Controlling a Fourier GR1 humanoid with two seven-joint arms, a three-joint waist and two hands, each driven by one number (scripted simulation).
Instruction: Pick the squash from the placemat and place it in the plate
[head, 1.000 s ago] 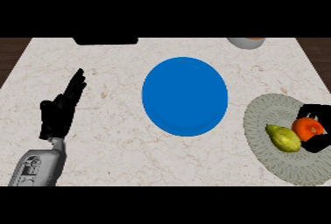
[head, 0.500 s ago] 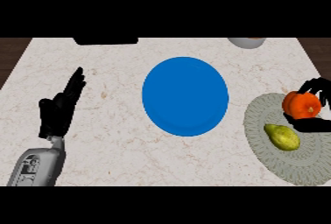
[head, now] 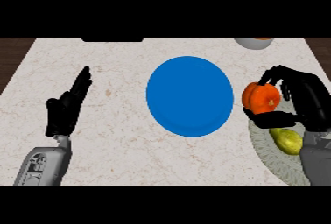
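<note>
An orange squash is held above the left edge of the grey-green placemat, just right of the blue plate. My right hand is shut on the squash, fingers curled over its top and thumb under it. A yellow-green pear lies on the placemat below the hand. My left hand rests open at the left of the counter, fingers pointing up.
A grey bowl sits at the counter's back edge on the right. A black object lies along the back edge at the left. Bare marble counter surrounds the plate.
My right hand has closed on the squash, lifted it off the placemat and carried it up and left toward the plate. The pear stays on the mat. The left hand has not moved.
</note>
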